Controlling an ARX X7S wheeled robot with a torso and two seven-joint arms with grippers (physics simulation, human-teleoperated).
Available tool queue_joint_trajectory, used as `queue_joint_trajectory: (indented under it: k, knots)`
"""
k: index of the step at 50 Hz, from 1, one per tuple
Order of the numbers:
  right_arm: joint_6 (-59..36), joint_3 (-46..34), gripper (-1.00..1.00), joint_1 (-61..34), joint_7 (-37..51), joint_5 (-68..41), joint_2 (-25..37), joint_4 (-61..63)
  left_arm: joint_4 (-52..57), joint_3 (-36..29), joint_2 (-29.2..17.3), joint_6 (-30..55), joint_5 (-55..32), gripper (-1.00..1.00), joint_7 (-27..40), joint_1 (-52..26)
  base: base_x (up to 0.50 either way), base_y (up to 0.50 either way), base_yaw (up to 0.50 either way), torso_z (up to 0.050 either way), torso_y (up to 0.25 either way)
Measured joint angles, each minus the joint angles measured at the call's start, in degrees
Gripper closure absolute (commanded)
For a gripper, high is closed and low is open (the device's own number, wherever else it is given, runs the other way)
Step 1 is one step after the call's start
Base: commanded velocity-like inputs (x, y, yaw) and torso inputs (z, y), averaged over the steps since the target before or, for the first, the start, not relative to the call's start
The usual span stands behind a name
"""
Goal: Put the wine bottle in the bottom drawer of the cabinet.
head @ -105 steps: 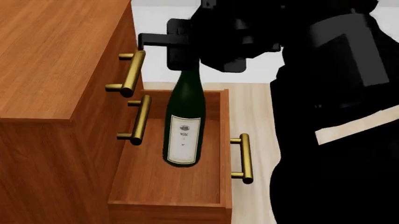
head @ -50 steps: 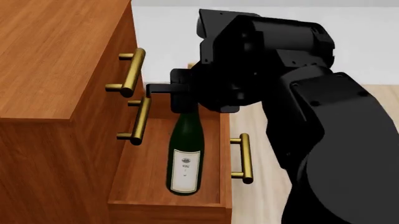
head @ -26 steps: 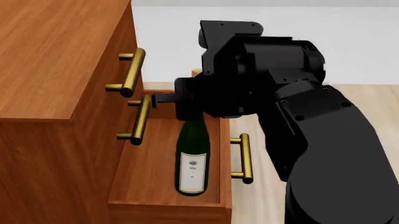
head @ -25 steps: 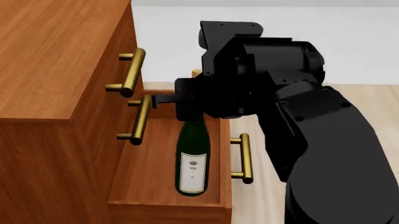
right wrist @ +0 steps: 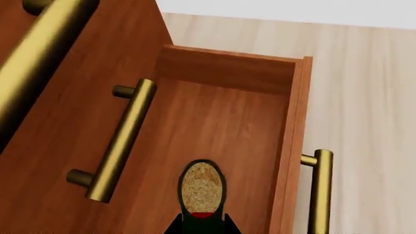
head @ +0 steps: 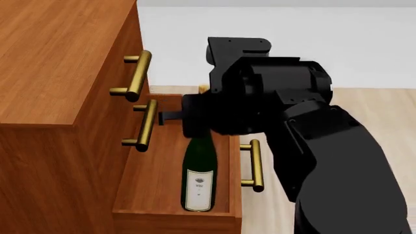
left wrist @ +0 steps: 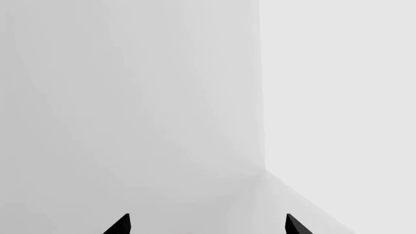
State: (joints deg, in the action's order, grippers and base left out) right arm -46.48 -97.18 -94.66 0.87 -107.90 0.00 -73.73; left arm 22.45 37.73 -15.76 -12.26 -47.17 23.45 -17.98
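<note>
The wine bottle (head: 198, 180), dark green with a white label, stands upright inside the pulled-out bottom drawer (head: 156, 190) of the reddish-brown cabinet (head: 58, 73). My right gripper (head: 195, 126) is shut on its neck from above. In the right wrist view the tan cork top (right wrist: 202, 187) shows between the dark fingertips (right wrist: 175, 227), with the right gripper (right wrist: 202, 227) over the drawer floor (right wrist: 221, 122). Whether the bottle's base touches the floor cannot be told. My left gripper (left wrist: 206, 226) is open with nothing between its tips, and faces a plain grey wall.
The drawer's brass handle (head: 254, 165) sticks out to the right of the bottle. Two upper brass handles (head: 136, 75) (head: 146, 124) overhang the drawer's left side. Light wooden floor (head: 383, 112) lies to the right. My right arm (head: 331, 161) fills the right of the head view.
The right arm has come down with the bottle, whose base now sits lower in the drawer, near its front wall. The drawer and cabinet have not moved.
</note>
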Motion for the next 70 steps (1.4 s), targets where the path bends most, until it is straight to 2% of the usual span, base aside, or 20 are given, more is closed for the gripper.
queue_joint_trajectory:
  k: [29, 50, 70]
  knots:
    - [1.48, 0.94, 1.00, 2.94, 0.20, 2.13, 0.00, 0.33, 0.27, -0.58, -0.50, -0.03, 0.70, -1.00, 0.18, 0.23, 0.00, 0.00, 0.00, 0.000, 0.000]
    - [1.84, 4.59, 1.00, 3.66, 0.78, 5.40, 0.08, 0.65, 0.15, -0.99, -0.77, -0.23, 1.27, -1.00, 0.13, 0.30, 0.00, 0.00, 0.00, 0.000, 0.000]
    - [2.63, 12.36, 1.00, 0.45, 0.68, 11.34, 0.30, 0.37, 0.12, -1.45, -1.10, -0.15, 2.12, -1.00, 0.43, 0.38, 0.00, 0.00, 0.00, 0.000, -0.167]
